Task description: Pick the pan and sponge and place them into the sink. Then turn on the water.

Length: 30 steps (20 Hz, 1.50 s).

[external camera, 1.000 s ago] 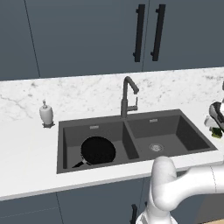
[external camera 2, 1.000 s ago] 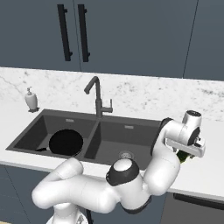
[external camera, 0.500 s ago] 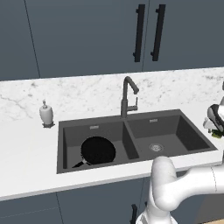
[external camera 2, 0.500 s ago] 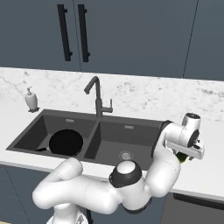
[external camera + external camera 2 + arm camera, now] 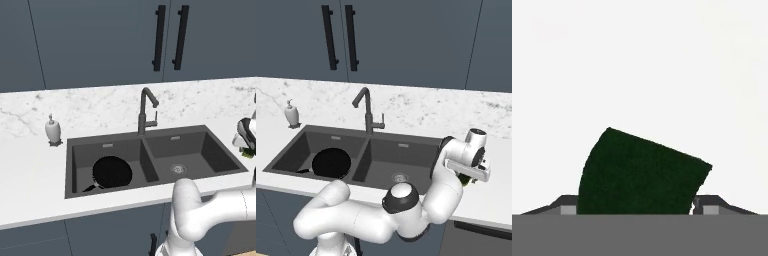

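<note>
The black pan [image 5: 112,172] [image 5: 331,162] lies in the left basin of the dark grey sink [image 5: 210,150] [image 5: 406,160]. The sponge [image 5: 637,170], dark green side up, rests on the white counter right of the sink. A sliver of the sponge [image 5: 247,154] [image 5: 465,178] shows under the hand. My gripper [image 5: 634,207] [image 5: 245,147] [image 5: 470,175] points down over it. Its fingertips [image 5: 567,209] are at the sponge's two sides with a thin gap showing at the right one. No water shows at the faucet [image 5: 145,112] [image 5: 367,112].
A white soap dispenser [image 5: 52,131] [image 5: 291,115] stands on the counter left of the sink. Dark cabinet doors with black handles [image 5: 170,37] rise behind the marble backsplash. My arm bends in front of the right basin.
The hand has sunk a little toward the counter and the fingers have come down around the sponge. The pan has not moved.
</note>
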Motion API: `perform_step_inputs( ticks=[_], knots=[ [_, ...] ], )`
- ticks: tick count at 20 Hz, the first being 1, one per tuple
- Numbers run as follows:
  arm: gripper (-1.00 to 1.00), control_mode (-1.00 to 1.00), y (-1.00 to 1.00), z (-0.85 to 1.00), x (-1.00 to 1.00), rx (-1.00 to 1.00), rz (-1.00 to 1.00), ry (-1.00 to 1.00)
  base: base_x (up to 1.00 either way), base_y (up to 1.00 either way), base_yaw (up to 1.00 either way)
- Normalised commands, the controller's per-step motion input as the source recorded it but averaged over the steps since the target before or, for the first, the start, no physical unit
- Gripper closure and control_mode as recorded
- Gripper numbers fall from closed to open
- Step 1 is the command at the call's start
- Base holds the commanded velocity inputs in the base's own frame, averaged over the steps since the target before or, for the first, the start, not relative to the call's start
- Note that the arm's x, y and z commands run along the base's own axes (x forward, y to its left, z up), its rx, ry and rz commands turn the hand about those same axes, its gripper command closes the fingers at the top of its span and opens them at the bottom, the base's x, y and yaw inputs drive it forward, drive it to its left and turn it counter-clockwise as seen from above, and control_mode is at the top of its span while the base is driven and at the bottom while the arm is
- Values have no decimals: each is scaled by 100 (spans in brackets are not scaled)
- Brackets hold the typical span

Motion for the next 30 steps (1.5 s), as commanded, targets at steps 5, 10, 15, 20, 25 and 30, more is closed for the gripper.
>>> perform_step_inputs(
  ticks=[5, 10, 15, 20, 25, 30],
  knots=[
    [100, -100, 32, -77, -7, 12, 0, -2, 0, 0, 0],
    [100, -100, 48, -43, -14, 6, 0, -9, 0, 0, 0],
    [100, -100, 26, 34, -78, 4, 0, -22, 0, 0, 0],
    [100, -100, 97, 20, -83, 2, 6, -39, 0, 0, 0],
    [100, -100, 100, 56, -50, 0, 13, -34, 0, 0, 0],
    [100, -100, 100, 99, -40, 0, 16, -10, 0, 0, 0]
  ],
)
